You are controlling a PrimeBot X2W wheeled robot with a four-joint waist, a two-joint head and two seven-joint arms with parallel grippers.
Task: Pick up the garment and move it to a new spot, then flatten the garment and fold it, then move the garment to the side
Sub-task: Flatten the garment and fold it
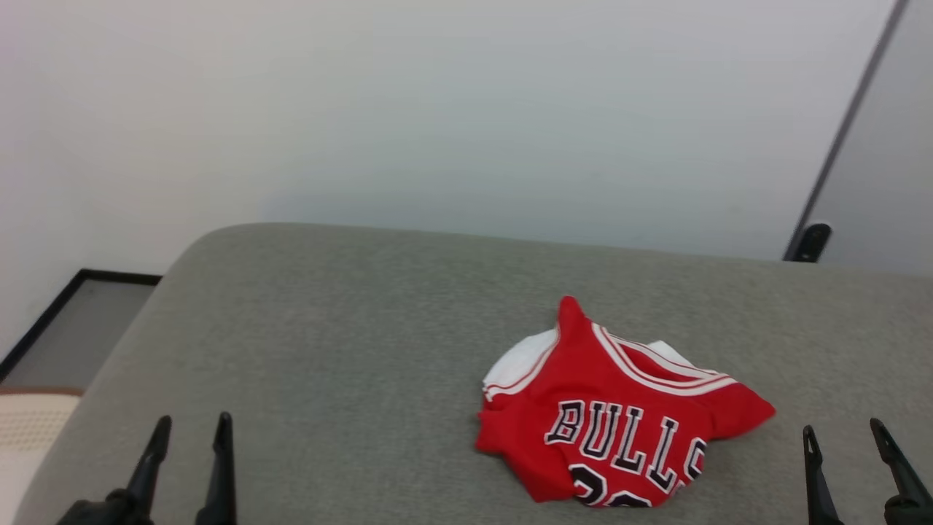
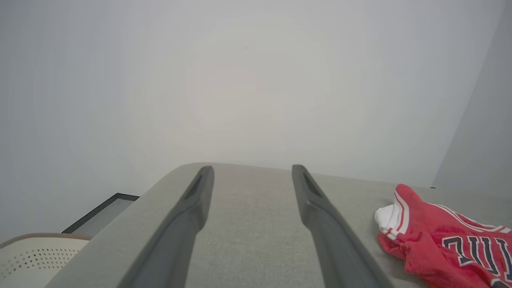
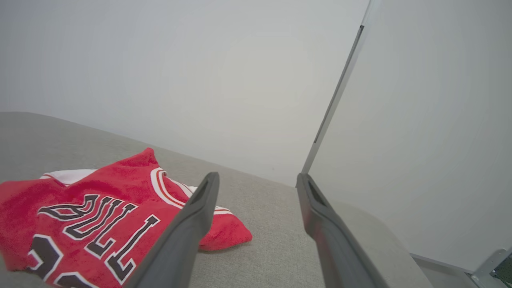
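Note:
The garment [image 1: 619, 415] is a red jersey with white trim and black "BULLS" lettering. It lies crumpled on the grey padded surface [image 1: 350, 343], right of centre and near the front edge. The same garment [image 2: 444, 240] sits at the lower right of the left wrist view, and the garment [image 3: 96, 224] lies at the lower left of the right wrist view. My left gripper [image 1: 191, 426] is open at the lower left, far from the cloth. My right gripper [image 1: 845, 430] is open at the lower right, just right of the garment's edge, with nothing between its fingers.
A pale wall [image 1: 466, 109] rises behind the surface. A dark vertical strip [image 1: 845, 131] runs down it at the right. A dark-framed panel [image 1: 80, 321] and a perforated cream object [image 1: 29, 430] lie off the surface's left side. Bare grey surface stretches left of the garment.

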